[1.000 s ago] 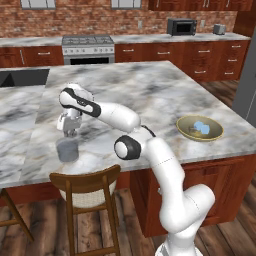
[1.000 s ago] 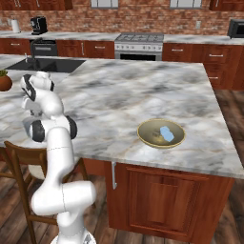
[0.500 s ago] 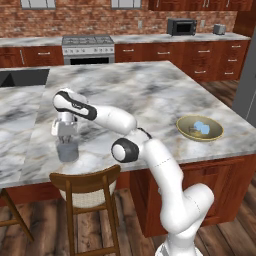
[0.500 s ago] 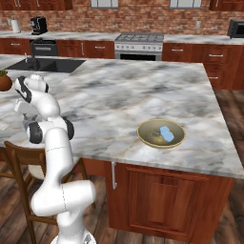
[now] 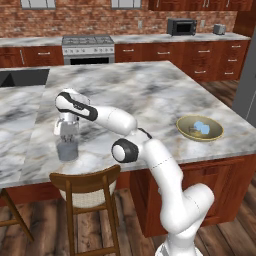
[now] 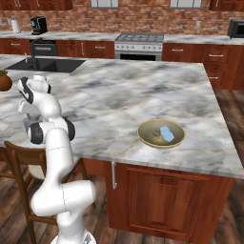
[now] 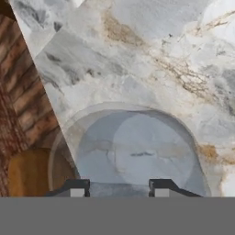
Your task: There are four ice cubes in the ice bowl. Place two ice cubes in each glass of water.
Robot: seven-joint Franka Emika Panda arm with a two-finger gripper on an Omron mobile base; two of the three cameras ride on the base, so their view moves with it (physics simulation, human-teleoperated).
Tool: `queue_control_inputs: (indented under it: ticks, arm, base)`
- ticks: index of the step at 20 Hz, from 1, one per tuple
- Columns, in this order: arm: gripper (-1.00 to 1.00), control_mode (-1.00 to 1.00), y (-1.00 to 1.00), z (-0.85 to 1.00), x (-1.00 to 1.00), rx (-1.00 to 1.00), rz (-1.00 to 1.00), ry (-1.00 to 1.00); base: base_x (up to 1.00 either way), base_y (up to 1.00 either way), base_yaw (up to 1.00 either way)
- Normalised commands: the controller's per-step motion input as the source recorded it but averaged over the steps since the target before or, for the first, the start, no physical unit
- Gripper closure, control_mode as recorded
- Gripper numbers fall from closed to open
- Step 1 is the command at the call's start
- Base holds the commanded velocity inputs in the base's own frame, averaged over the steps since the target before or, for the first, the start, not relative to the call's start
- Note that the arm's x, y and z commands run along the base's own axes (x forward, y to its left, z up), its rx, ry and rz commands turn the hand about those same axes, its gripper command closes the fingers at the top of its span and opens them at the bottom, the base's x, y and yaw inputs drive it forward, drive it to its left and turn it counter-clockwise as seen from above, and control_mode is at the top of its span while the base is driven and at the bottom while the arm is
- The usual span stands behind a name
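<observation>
A grey-blue glass of water (image 5: 67, 150) stands near the counter's front left edge. My gripper (image 5: 67, 134) hangs straight above it, fingers pointing down to its rim. In the hand view the glass (image 7: 137, 151) lies right below the gripper (image 7: 119, 189), and a pale blue ice cube sits between the two dark fingertips (image 7: 77, 188), which are shut on it. The yellowish-tan ice bowl (image 5: 186, 131) rests far to the right near the counter's front edge, with pale blue ice cubes (image 5: 201, 128) inside. From the other side, the ice bowl (image 6: 147, 138) holds ice cubes (image 6: 167, 134).
A wooden chair (image 5: 84, 184) stands right below the counter edge by the glass. An orange-brown plant pot (image 6: 5, 82) sits at the counter's left end. A dark sink (image 5: 22, 77) is set in the far left counter. The marble between glass and bowl is bare.
The hand has come down a little and now hangs closer over the glass. The glass and the bowl have stayed in place.
</observation>
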Motion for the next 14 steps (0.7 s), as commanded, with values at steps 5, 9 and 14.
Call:
queue_control_inputs:
  ticks: [5,9,14]
  arm:
    - [1.0,-1.0,0.02,0.0,0.15,0.01,0.0,-0.1]
    - [-1.0,-1.0,0.0,0.0,-0.01,0.01,0.0,-0.07]
    - [-1.0,-1.0,0.0,0.05,-0.09,0.04,0.0,-0.11]
  base:
    - [0.0,0.0,0.0]
    - [0.0,0.0,0.0]
    - [0.0,0.0,0.0]
